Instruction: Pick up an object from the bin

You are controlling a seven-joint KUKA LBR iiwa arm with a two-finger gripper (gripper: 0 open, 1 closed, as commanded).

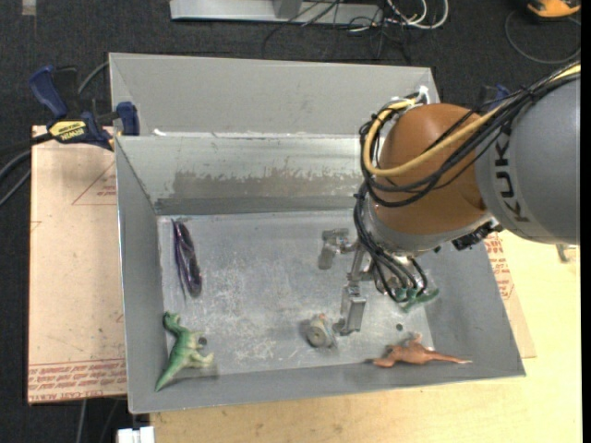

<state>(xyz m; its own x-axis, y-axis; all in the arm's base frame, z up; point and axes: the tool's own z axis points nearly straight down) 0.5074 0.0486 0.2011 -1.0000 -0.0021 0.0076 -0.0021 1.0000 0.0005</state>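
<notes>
Nearest thing to the fingers: small grey round piece (319,331), on the bin floor, front centre-right. It lies flat, just beside the tip of the lower finger; can't tell if they touch.

Gripper (341,281) is down in the bin, right of centre, above and slightly right of that piece. Fingers are spread wide, one toward the back wall and one toward the front. Nothing between them, so it's holding nothing.

Orange dinosaur (420,355) lies on its side against the front wall, right of the grey piece, tail pointing right. It's near the gripper but apart from it.

Orange cover (429,169) sits over the wrist, with black and yellow cables (397,141) looped across it. A bit of green shows under the wrist; can't tell what it is.

Grey arm (554,173) comes in from the right, with black "KUKA" lettering (515,190) on it, last letter cut by the curve.

Well apart, on the left side of the bin (240,169): purple strip (186,257) along the left wall, green dinosaur (182,350) in the front-left corner.
</notes>
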